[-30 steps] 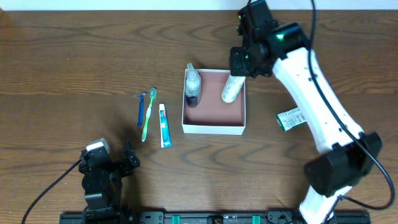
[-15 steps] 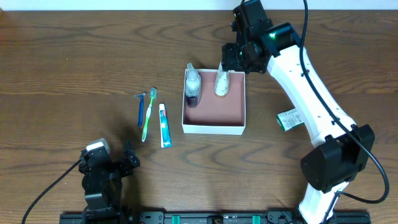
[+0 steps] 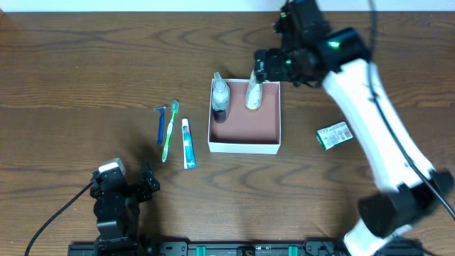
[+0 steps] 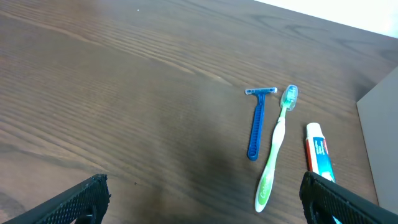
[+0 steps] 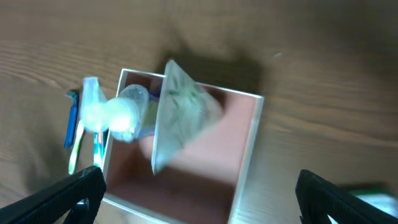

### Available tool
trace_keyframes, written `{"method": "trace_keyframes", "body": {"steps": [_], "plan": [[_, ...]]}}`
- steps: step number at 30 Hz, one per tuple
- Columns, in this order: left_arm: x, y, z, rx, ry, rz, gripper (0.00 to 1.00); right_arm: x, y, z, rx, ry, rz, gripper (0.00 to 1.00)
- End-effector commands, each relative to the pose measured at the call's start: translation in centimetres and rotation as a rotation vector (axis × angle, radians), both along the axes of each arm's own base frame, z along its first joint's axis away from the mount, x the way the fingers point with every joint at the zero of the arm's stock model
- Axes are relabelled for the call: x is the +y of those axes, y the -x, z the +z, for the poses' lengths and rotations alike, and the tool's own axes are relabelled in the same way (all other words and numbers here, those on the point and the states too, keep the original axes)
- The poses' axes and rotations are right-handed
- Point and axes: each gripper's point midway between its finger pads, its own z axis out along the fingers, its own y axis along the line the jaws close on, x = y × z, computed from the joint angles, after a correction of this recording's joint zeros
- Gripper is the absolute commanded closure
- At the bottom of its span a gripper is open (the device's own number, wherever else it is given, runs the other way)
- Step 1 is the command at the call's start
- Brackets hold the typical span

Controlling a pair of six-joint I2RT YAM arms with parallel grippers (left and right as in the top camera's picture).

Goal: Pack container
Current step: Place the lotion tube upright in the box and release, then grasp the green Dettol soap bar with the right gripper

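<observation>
The container (image 3: pixel 244 148), a square white box with a pink floor, sits mid-table. Inside it, a clear bottle (image 3: pixel 221 96) stands by the left wall and a white tube (image 3: pixel 254 94) leans at the back. My right gripper (image 3: pixel 264 70) hovers open above the box's back edge, holding nothing. In the right wrist view the tube (image 5: pixel 177 115) and the bottle (image 5: pixel 124 112) are in the container (image 5: pixel 249 155), beyond the open right gripper (image 5: pixel 199 196). My left gripper (image 3: pixel 126 186) rests open near the front edge, well left of the box, and in its own view the left gripper (image 4: pixel 205 199) is empty.
Left of the box lie a blue razor (image 3: pixel 161 122), a green toothbrush (image 3: pixel 169 131) and a toothpaste tube (image 3: pixel 188 142), also seen as razor (image 4: pixel 256 121), toothbrush (image 4: pixel 277 146) and toothpaste (image 4: pixel 318 152). A green-and-white packet (image 3: pixel 333 135) lies right of the box.
My right gripper has opened and let go of the white tube, which now leans at the back of the box. The right arm has risen slightly. The left arm is still.
</observation>
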Motion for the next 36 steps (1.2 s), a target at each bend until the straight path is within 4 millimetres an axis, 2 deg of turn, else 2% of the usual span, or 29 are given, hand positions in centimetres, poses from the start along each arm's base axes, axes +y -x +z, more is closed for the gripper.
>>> {"method": "trace_keyframes", "body": {"steps": [1,5,7,10,14,18,20,26,30,36], "plan": [[0.1,0.0,-0.7,0.016,-0.021,-0.004,0.02,-3.9,1.4,4.3,-0.114,0.076,-0.045,0.01],[0.1,0.0,-0.7,0.016,-0.02,-0.003,0.02,-7.5,3.4,4.6,-0.076,0.169,-0.122,0.01],[0.1,0.0,-0.7,0.016,-0.021,-0.004,0.02,-9.4,3.7,4.0,-0.047,0.225,-0.162,0.01],[0.1,0.0,-0.7,0.016,-0.02,-0.003,0.02,-11.0,3.9,2.3,0.009,0.262,-0.196,0.01],[0.1,0.0,-0.7,0.016,-0.02,-0.003,0.02,-12.5,4.6,-1.5,0.112,0.295,-0.221,0.01],[0.1,0.0,-0.7,0.016,-0.021,-0.004,0.02,-12.6,6.4,-7.1,0.26,0.26,-0.268,0.01],[0.1,0.0,-0.7,0.016,-0.02,-0.003,0.02,-13.1,7.7,-9.9,0.337,0.247,-0.359,0.01],[0.1,0.0,-0.7,0.016,-0.021,-0.004,0.02,-15.2,10.4,-16.3,0.463,0.195,-0.697,0.01],[0.1,0.0,-0.7,0.016,-0.021,-0.004,0.02,-16.5,10.4,-19.3,0.45,0.144,-0.833,0.01],[0.1,0.0,-0.7,0.016,-0.02,-0.003,0.02,-18.1,9.0,-20.6,0.406,0.054,-0.914,0.09]]}}
